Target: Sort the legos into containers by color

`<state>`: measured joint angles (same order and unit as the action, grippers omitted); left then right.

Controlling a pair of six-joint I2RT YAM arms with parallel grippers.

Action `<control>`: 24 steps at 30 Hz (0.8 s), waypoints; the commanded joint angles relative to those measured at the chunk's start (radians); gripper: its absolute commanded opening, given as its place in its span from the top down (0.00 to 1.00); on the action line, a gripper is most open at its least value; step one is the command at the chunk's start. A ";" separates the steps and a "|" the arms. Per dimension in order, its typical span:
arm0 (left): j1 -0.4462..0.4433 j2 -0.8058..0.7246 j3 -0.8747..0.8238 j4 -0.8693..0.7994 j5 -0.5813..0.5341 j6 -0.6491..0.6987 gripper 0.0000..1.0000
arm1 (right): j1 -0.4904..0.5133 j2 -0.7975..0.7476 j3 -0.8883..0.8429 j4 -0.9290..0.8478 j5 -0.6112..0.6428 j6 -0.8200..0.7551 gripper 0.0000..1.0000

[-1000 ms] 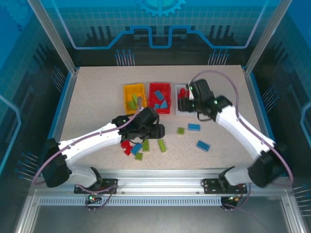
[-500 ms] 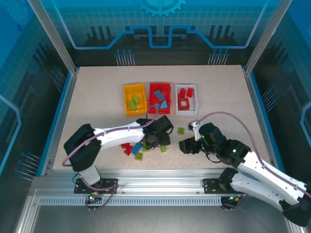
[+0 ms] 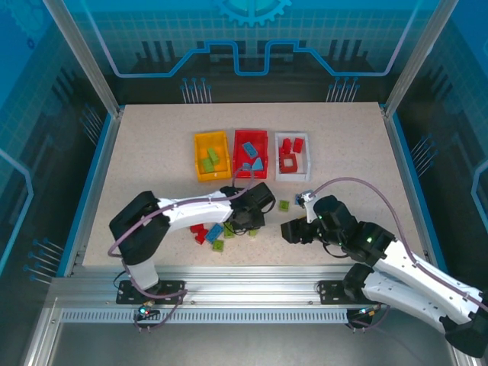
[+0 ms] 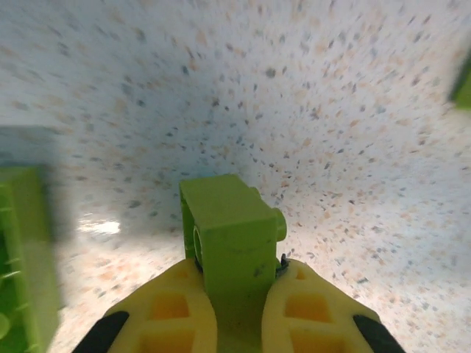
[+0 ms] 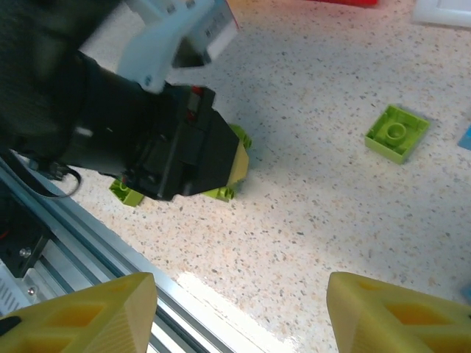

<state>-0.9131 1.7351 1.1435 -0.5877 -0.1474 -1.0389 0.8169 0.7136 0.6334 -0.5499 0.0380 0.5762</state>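
Observation:
A lime green lego point(image 4: 229, 235) is pinched between my left gripper's point(image 4: 235, 283) yellow fingers, just above the table. From above, the left gripper point(image 3: 250, 223) sits at the right edge of a loose pile of legos: red point(image 3: 199, 231), blue point(image 3: 214, 233) and green point(image 3: 218, 245). Another green lego point(image 4: 22, 257) lies to its left. My right gripper point(image 5: 239, 316) is open over bare table near the front edge, with nothing between its fingers. A green square lego point(image 5: 397, 132) lies ahead of it. The containers stand in a row: yellow point(image 3: 200, 156), red point(image 3: 238, 152) and white point(image 3: 279, 158).
The metal front rail point(image 5: 88, 257) runs just below the right gripper. The left gripper's black body point(image 5: 147, 147) is close on the right gripper's left. The right arm point(image 3: 381, 255) lies across the table's near right part. Speckled table point(image 3: 145, 160) spreads around the bins.
The left gripper has shut on the green lego. The right arm swung from the white bin back to the near side a second ago and has barely moved since.

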 commanded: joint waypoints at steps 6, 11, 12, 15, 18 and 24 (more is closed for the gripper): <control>0.350 -0.194 0.095 -0.087 0.015 0.296 0.93 | 0.083 0.139 0.045 0.309 -0.001 0.004 0.38; 0.541 -0.044 0.251 0.021 0.147 0.435 0.91 | 0.110 0.325 0.120 0.535 0.051 -0.008 0.36; 0.568 0.006 0.294 0.035 0.171 0.448 0.90 | 0.115 0.363 0.135 0.580 0.061 -0.015 0.36; 0.630 0.142 0.409 0.064 0.238 0.451 0.90 | 0.129 0.460 0.198 0.661 0.114 -0.047 0.35; 0.657 0.251 0.521 0.033 0.237 0.457 0.90 | 0.144 0.554 0.293 0.663 0.178 -0.085 0.35; 0.692 0.348 0.577 0.057 0.249 0.446 0.87 | 0.146 0.656 0.384 0.662 0.205 -0.098 0.35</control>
<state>-0.2314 2.0701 1.6733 -0.5400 0.0586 -0.6197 0.9512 1.3441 0.9718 0.0765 0.2035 0.5037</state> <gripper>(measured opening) 0.160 0.651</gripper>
